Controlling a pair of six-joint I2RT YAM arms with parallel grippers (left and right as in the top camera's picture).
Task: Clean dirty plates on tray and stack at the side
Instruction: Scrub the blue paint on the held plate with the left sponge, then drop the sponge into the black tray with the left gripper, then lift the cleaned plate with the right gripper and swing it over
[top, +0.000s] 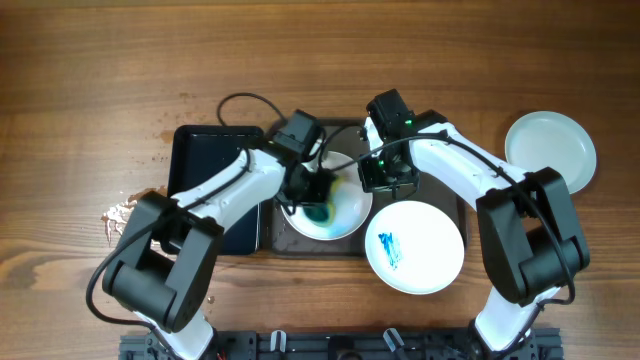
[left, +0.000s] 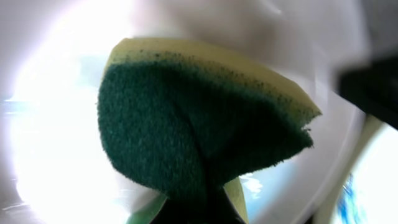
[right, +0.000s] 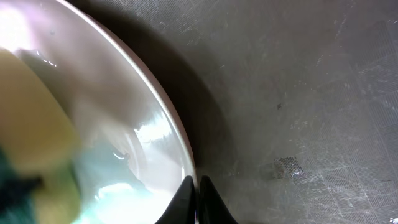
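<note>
Green scouring sponge, clamped in left gripper, presses the plate; only right wrist shows right gripper pinching its rim.

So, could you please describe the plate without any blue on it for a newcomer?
Find the dark grey tray on the wooden table, then look beyond its right end. A white plate lies there alone on bare wood. It alone shows no blue: at the tray sit a blue-smeared plate and a third plate under a sponge.
</note>
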